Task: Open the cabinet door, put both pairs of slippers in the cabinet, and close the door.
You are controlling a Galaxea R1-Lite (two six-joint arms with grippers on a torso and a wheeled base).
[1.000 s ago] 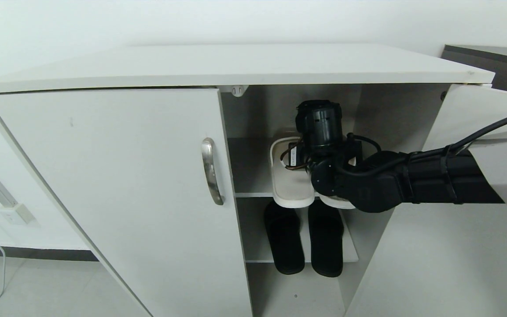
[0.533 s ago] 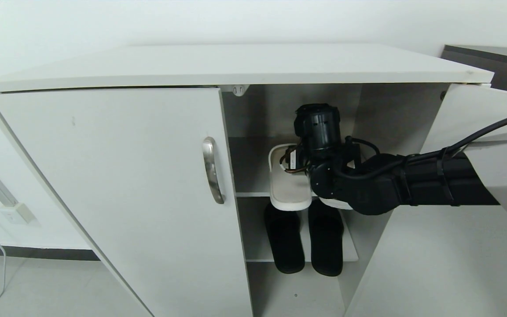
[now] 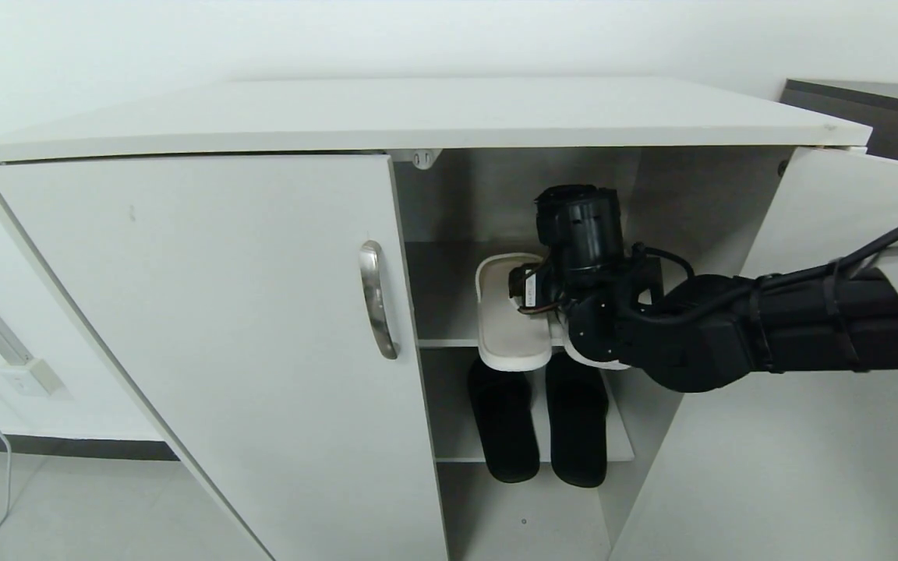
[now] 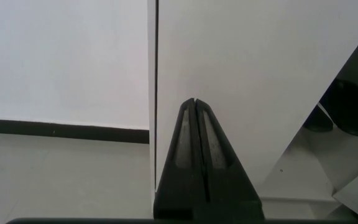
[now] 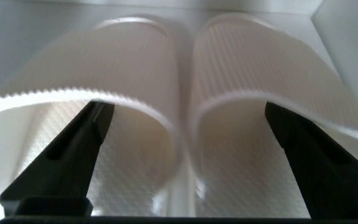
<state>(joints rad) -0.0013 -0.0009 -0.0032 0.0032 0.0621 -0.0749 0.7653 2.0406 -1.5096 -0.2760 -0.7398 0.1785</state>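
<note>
The cabinet (image 3: 418, 109) is plain white throughout. Its closed door (image 3: 207, 327) carries a brushed silver handle (image 3: 372, 300), and the interior looks grey in the shade. At the middle of the head view the white slippers (image 3: 513, 327) are off-white; the right wrist view shows fine ribbing on their straps and a small waffle grid on the insoles. Just below them the black slippers (image 3: 502, 421) are matt black with no pattern. The right arm (image 3: 730, 335) and right gripper (image 5: 185, 109) are black, and the left gripper (image 4: 194, 106) is dark grey. At lower left, the pale grey floor (image 3: 67, 514) meets a black skirting board (image 3: 51, 448) under a white wall (image 3: 106, 47).
</note>
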